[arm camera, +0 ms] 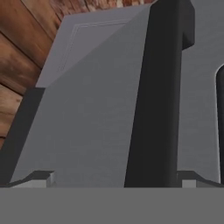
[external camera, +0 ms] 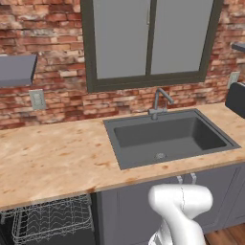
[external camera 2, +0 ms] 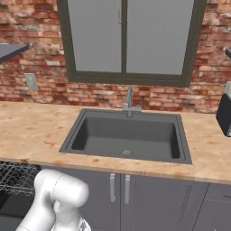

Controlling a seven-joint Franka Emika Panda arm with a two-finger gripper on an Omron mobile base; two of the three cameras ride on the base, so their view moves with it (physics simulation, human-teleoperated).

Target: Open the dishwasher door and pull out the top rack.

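A red brick wall (external camera: 57, 38) backs the light wood-grain surface (external camera: 52, 158). A dark-framed two-pane window (external camera: 150, 40) sits above a dark grey sink (external camera: 167, 136) with a grey faucet (external camera: 160, 103). Grey cabinet doors (external camera 2: 149, 203) with vertical silver handles (external camera 2: 119, 187) stand below. An outlet (external camera: 37, 99) is wall-mounted. The floor (arm camera: 22, 65) is brown wood planks.

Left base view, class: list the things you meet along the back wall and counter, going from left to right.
Grey shelf → wall outlet → sink basin with its faucet at the back edge → second outlet → dark appliance at the right edge.
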